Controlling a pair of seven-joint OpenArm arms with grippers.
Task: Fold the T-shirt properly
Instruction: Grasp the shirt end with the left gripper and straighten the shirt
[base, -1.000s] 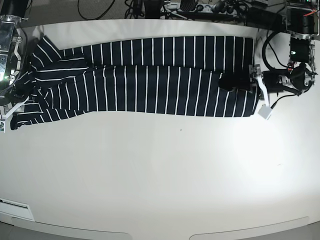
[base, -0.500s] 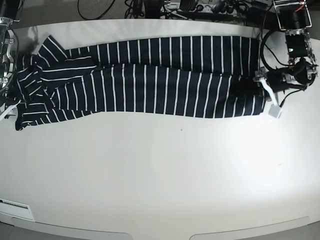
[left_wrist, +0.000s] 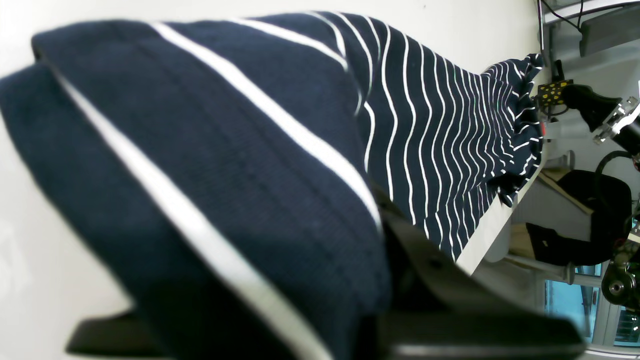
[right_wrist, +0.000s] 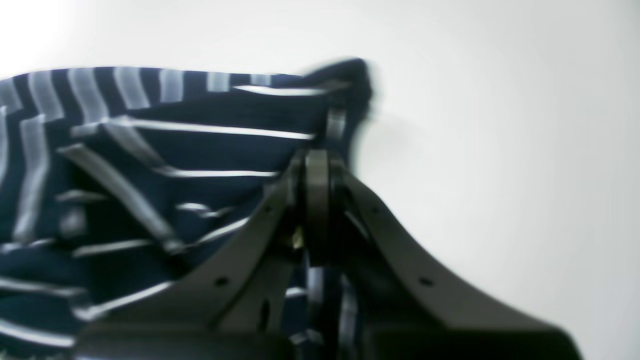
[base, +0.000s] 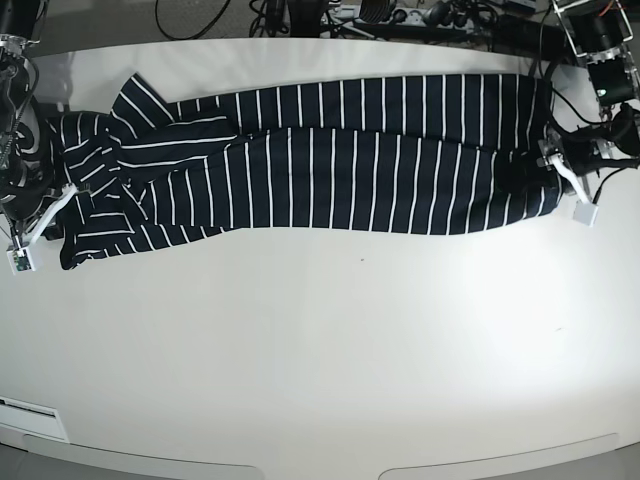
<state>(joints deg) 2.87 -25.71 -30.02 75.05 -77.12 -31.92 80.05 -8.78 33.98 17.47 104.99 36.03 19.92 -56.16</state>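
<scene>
Navy fabric with thin white stripes fills the far half of a white table (base: 330, 360): the T-shirt (base: 330, 160) lies folded lengthwise into a long band that runs along the table's far edge, almost from the left end to the right end. Its bunched sleeves and collar end sit near the far left corner, and its straight hem end sits near the far right corner.

There is a robot hand at each end. At the hem end the left hand (left_wrist: 350, 320) is pressed together on the cloth, with a thick roll of several layers draped over its dark fingers and lifted a little off the table. At the sleeve end the right hand (right_wrist: 315, 200) is pressed together too, its two dark fingers meeting at the rumpled fabric; this close view is blurred, so how many layers it pinches, if any, cannot be told.

The left hand's grip at the hem end has drawn the long band toward the right of the table. The lengthwise fold appears done, and the crosswise fold not yet made.

No brand, label or print shows on the T-shirt. A small white tag hangs at each arm's wrist in the overhead view, but any writing on them is too small to read
</scene>
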